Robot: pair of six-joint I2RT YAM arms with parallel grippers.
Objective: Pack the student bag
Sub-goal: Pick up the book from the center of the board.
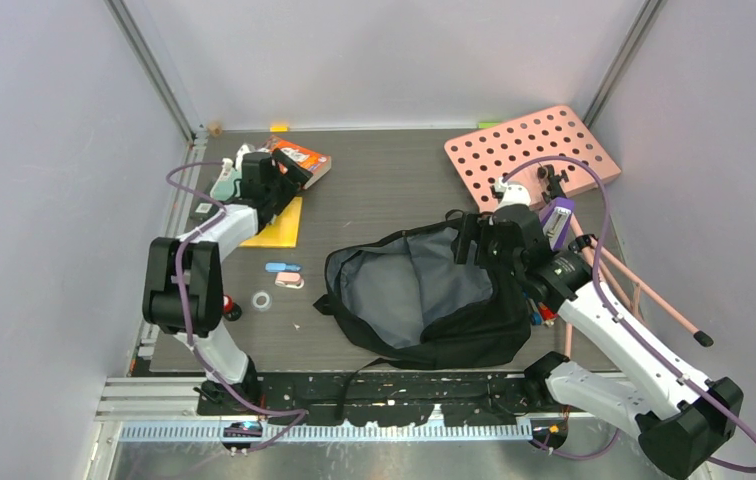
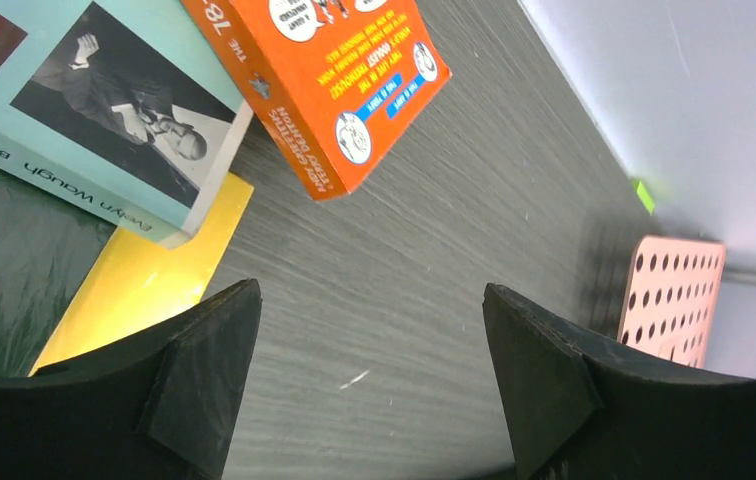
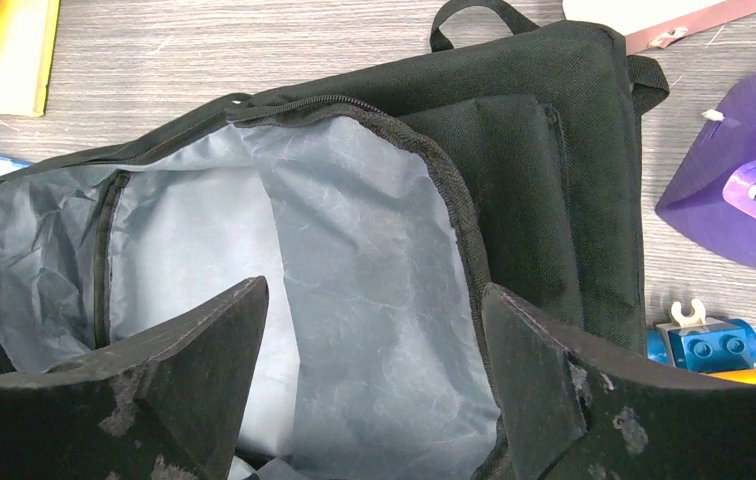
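Note:
The student bag (image 1: 424, 295) lies in the middle of the table, black, its mouth wide open and its grey lining (image 3: 354, 250) showing. My right gripper (image 1: 470, 240) hangs over the bag's right rim; in the right wrist view it (image 3: 374, 300) is open, straddling the lined flap and gripping nothing. My left gripper (image 1: 292, 168) is at the far left by a pile of books. In the left wrist view it (image 2: 372, 310) is open over bare table. An orange book (image 2: 334, 70), a teal book (image 2: 94, 110) and a yellow one (image 2: 144, 280) lie just ahead of it.
A pink board with round holes (image 1: 532, 150) lies at the back right. A purple stapler-like thing (image 3: 744, 190) and a blue toy block (image 3: 714, 340) sit right of the bag. A blue eraser (image 1: 282, 267), a pink eraser (image 1: 290, 281) and a tape ring (image 1: 263, 300) lie left of it.

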